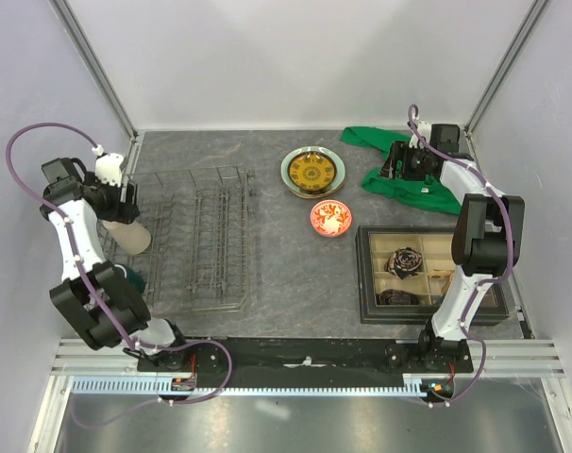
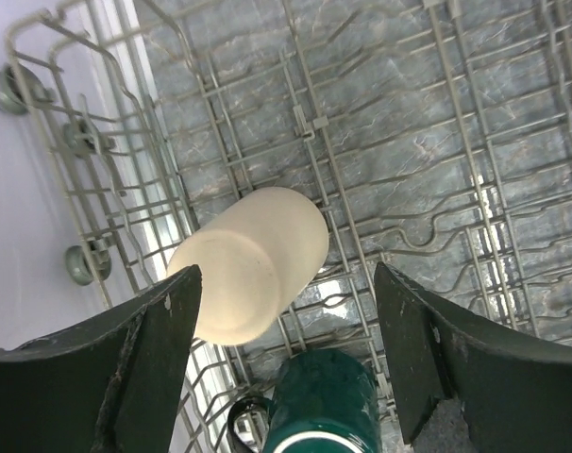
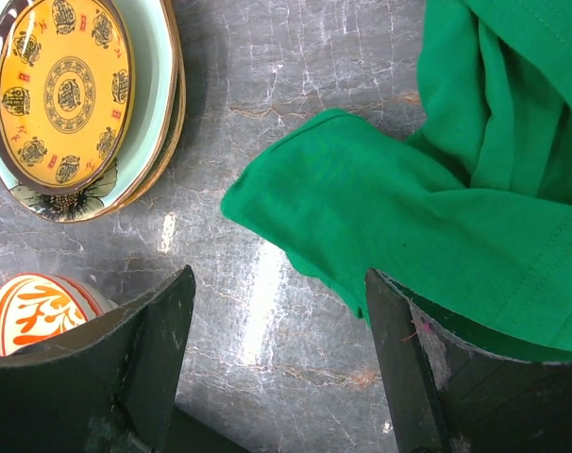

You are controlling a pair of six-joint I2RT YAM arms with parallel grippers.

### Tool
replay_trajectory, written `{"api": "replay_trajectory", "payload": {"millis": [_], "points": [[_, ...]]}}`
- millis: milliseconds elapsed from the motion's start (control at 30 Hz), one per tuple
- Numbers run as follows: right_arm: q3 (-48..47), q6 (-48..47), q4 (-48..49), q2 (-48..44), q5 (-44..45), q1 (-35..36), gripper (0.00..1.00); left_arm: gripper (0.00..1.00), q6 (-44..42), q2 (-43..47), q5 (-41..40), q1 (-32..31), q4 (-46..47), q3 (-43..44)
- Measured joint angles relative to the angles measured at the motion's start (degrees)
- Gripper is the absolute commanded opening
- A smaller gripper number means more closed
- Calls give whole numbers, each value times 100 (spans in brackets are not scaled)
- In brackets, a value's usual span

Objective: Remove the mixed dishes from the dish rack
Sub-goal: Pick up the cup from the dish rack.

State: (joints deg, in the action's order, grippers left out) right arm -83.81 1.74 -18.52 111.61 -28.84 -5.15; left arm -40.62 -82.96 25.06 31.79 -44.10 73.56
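Observation:
The grey wire dish rack (image 1: 203,238) stands at the left of the table. A plain beige cup (image 1: 128,234) lies tilted at its left side, and a dark green mug (image 1: 131,276) sits just nearer. My left gripper (image 1: 126,202) hangs open above them. In the left wrist view the beige cup (image 2: 258,264) and the green mug (image 2: 328,406) lie between the spread fingers of that gripper (image 2: 286,276), untouched. The yellow-gold plate (image 1: 313,172) rests on the pale green plate (image 3: 157,104) on the table, with the red-and-white bowl (image 1: 330,218) beside them. My right gripper (image 3: 278,276) is open above the green cloth.
A green cloth (image 1: 399,172) lies crumpled at the back right, under the right wrist. A black compartmented tray (image 1: 369,274) with small items sits at the front right. The rack's left edge is close to the side wall.

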Motion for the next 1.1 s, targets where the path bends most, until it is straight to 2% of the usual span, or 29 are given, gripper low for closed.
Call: {"api": "replay_trajectory", "payload": {"millis": [200,433,1100], "points": [[0,0,0,11,-9,0,80,84,-116,-479,125,293,9,0],[0,-2,0,94,-46,0,80,84,-238,-649,214,551,94,101],[0,-4,0,173,-70,0,80,84,-426,-839,518,675,146,229]]}}
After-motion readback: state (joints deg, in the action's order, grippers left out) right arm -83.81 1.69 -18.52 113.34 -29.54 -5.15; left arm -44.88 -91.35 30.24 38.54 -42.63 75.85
